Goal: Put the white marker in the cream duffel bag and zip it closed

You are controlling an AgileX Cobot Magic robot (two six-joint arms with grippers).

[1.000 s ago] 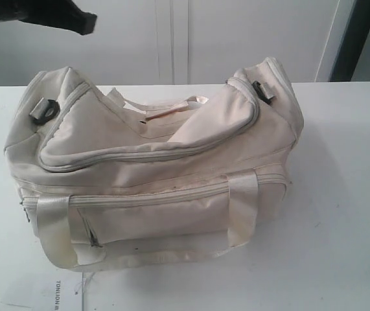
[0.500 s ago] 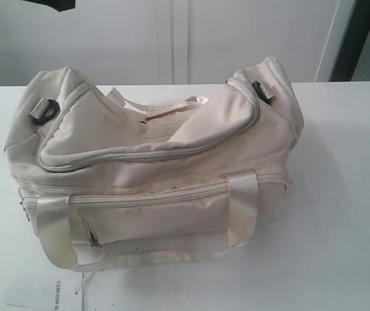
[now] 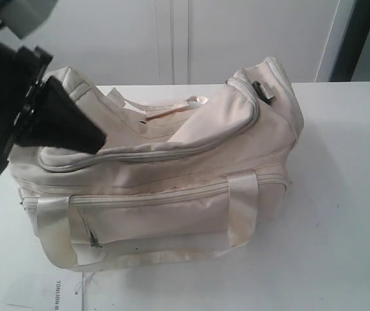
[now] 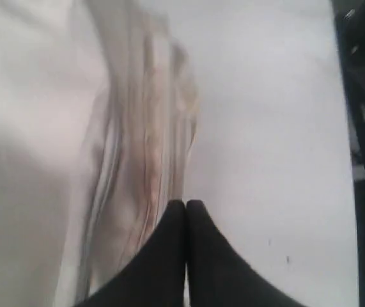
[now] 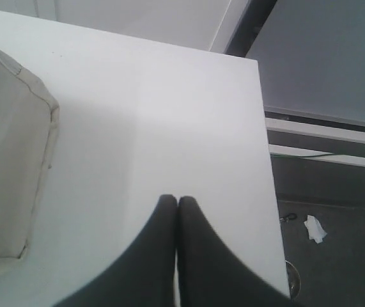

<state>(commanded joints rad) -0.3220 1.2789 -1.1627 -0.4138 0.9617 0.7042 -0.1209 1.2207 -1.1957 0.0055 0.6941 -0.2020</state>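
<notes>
We saw the soft cream fabric duffel bag (image 3: 172,172) on the white surface (image 3: 340,214). The left gripper (image 4: 186,206), pressed together, was at its end, perhaps touching; the right gripper (image 5: 177,203), likewise closed, hung beside it.

Cream duffel bag (image 3: 172,188), white table (image 3: 340,214)

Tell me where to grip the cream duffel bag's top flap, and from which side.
Pinch the top flap of the cream fabric duffel bag at its loose far edge, by the raised corner beside the black strap ring, coming from above. There the fabric seems to stand clear of the body; the near edge looks zipped flat.
</notes>
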